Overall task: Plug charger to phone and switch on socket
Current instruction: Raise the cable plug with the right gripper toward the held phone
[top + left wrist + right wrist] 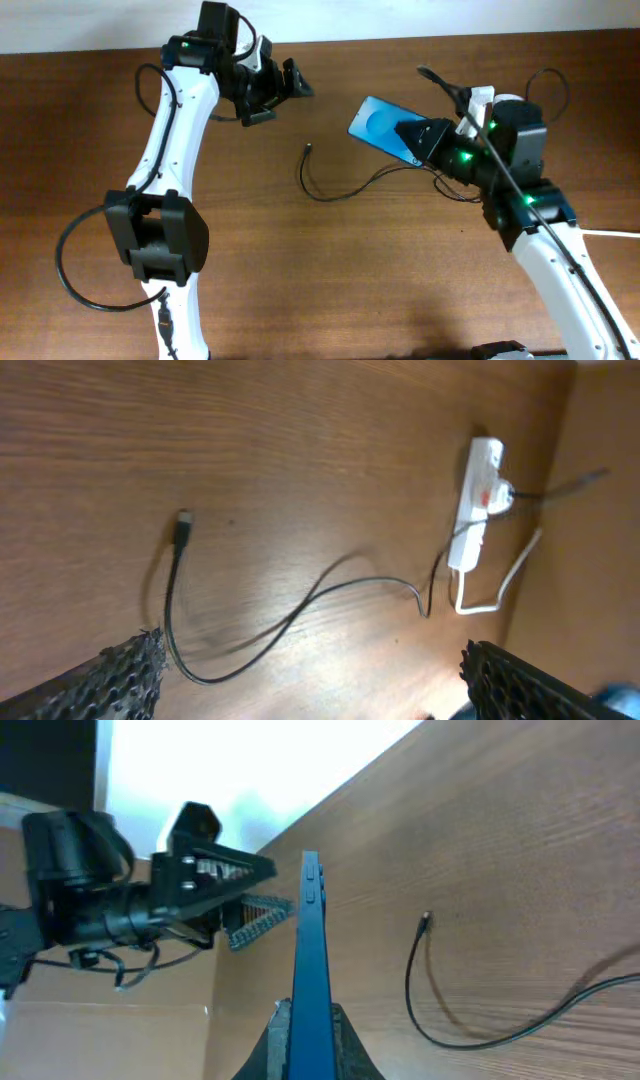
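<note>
On wooden table [330,280], thin black charger [183,528] curled, white oblong socket [478,500], right gripper [310,1020] grasping slim phone [308,940], left gripper [315,685] released

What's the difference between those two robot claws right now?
The left gripper is open and holds nothing, while the right gripper is shut on the phone, pinching one end. The left gripper's own camera looks down on the charger lying loose on the table, whereas the right gripper's camera shows the phone edge-on between its fingers. Both are black, with two fingers.
</note>
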`<state>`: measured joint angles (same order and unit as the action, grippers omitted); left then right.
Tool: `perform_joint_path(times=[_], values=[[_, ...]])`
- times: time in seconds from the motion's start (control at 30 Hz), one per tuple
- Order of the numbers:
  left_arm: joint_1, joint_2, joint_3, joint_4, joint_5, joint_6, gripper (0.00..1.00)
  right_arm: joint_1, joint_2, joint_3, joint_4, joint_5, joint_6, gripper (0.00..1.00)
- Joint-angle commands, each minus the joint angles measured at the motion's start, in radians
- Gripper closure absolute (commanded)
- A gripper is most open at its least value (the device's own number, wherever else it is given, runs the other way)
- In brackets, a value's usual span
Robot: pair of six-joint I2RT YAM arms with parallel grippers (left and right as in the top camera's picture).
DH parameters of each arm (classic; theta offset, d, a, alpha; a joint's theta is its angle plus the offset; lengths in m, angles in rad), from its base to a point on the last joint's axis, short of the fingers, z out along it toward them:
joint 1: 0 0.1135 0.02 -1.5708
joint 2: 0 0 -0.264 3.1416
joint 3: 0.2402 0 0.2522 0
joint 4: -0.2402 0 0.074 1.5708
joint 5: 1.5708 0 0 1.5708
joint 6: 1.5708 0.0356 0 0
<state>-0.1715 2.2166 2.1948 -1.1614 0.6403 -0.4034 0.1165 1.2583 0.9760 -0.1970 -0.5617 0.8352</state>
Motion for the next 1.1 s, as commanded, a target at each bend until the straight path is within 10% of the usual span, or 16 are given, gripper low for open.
perform_joint_path(times=[0.0,0.33,0.6,1.07], values=[[0.004,-0.008,0.005,0.001,0.048,0.05,0.0,0.049,0.001,-0.094,0.232,0.145,0.185,0.96],[0.005,-0.006,-0.016,0.101,0.174,0.05,0.01,0.073,0.406,-0.12,1.088,0.165,0.539,0.96],[0.004,0.016,-0.07,0.401,0.6,-0.148,0.0,0.092,0.433,-0.12,1.13,0.286,0.714,0.96],[-0.016,0.016,-0.07,0.481,0.529,-0.368,0.25,0.325,0.433,-0.089,1.037,0.548,0.85,0.96]])
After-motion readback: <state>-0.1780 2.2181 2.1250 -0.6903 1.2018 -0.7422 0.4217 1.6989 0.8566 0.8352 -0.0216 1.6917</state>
